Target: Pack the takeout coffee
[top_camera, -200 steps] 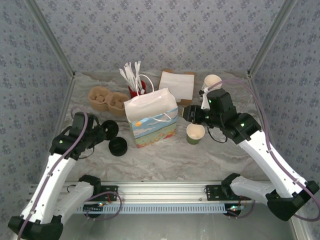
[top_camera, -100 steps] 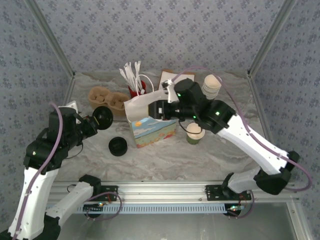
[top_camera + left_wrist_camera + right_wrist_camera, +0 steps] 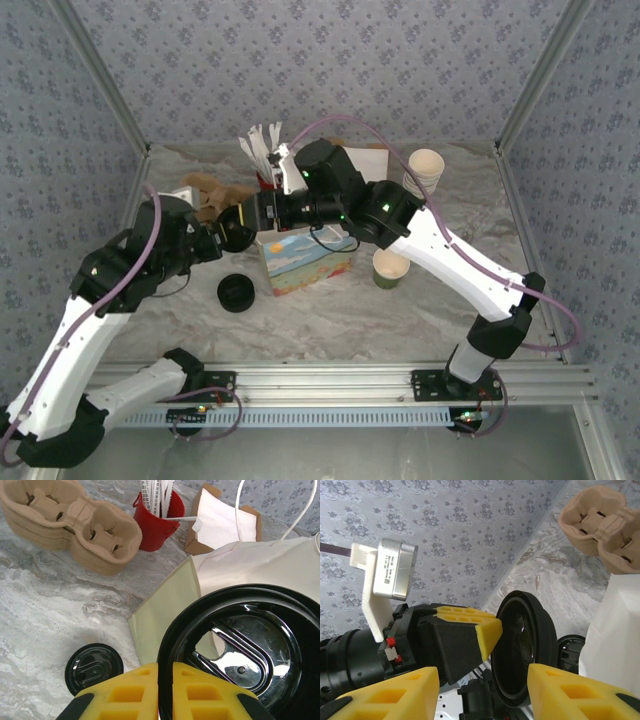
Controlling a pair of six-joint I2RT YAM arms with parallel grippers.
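The takeout coffee's olive-green paper cup (image 3: 390,268) stands without a lid, just right of the paper bag (image 3: 305,258). My left gripper (image 3: 222,238) (image 3: 165,667) is shut on the rim of a black plastic lid (image 3: 238,226) (image 3: 240,650), held on edge in the air at the bag's left top corner. My right gripper (image 3: 255,212) (image 3: 485,680) has reached across above the bag. It is open, with one finger on each side of that lid (image 3: 525,650) and not touching it.
A second black lid (image 3: 236,293) (image 3: 93,666) lies flat on the table left of the bag. Behind are a cardboard cup carrier (image 3: 205,190) (image 3: 70,530), a red cup of cutlery (image 3: 268,165) (image 3: 155,527), napkins (image 3: 372,155) and a stack of cups (image 3: 425,165).
My right arm has swung left from beside the green cup, over the bag, to the held lid, its jaws widening. My left arm has brought the lid up and right toward the bag.
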